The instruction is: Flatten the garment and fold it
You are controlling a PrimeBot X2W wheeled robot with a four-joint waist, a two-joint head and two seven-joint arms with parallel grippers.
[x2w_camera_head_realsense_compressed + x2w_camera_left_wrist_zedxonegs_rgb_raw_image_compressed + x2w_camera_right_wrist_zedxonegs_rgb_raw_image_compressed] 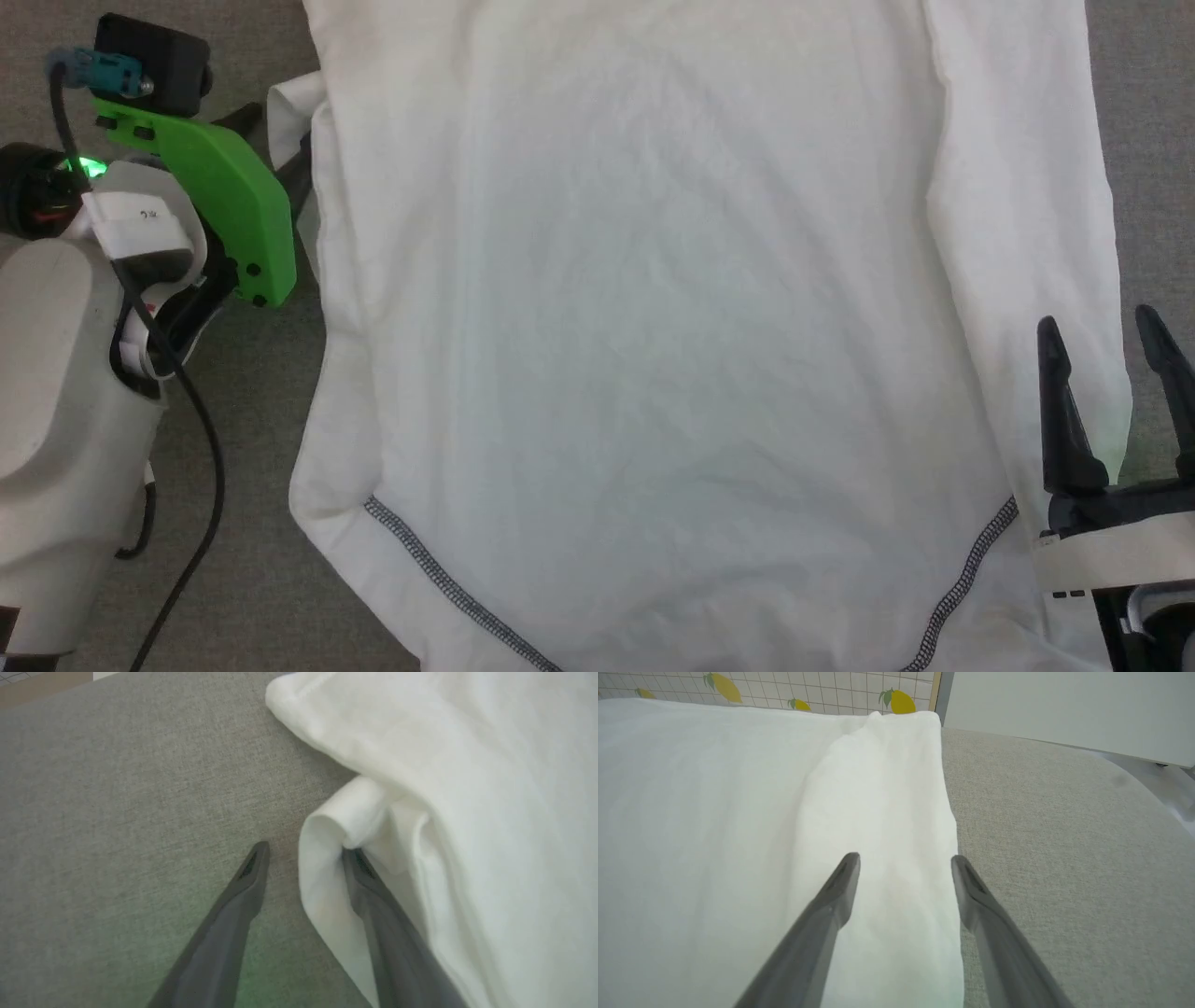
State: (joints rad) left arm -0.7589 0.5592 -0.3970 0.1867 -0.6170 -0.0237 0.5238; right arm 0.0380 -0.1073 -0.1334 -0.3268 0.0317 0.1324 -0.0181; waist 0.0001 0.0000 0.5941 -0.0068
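Observation:
The white garment (653, 280) lies spread over the grey surface, with zigzag stitched seams near its lower corners. My left gripper (280, 140) is at the garment's left edge. In the left wrist view the left gripper (306, 854) stands open astride a rolled fold of the garment (467, 765); one finger is over the bare surface and the other is tucked inside the fold. My right gripper (1102, 327) is open at the lower right. In the right wrist view the right gripper (906, 858) hovers over the folded-in right edge of the garment (738, 812), holding nothing.
The grey fabric surface (243, 467) shows on both sides of the cloth. A black cable (201, 420) hangs along my left arm. Beyond the garment are a lemon-patterned tiled wall (784, 690) and a white panel (1064, 709).

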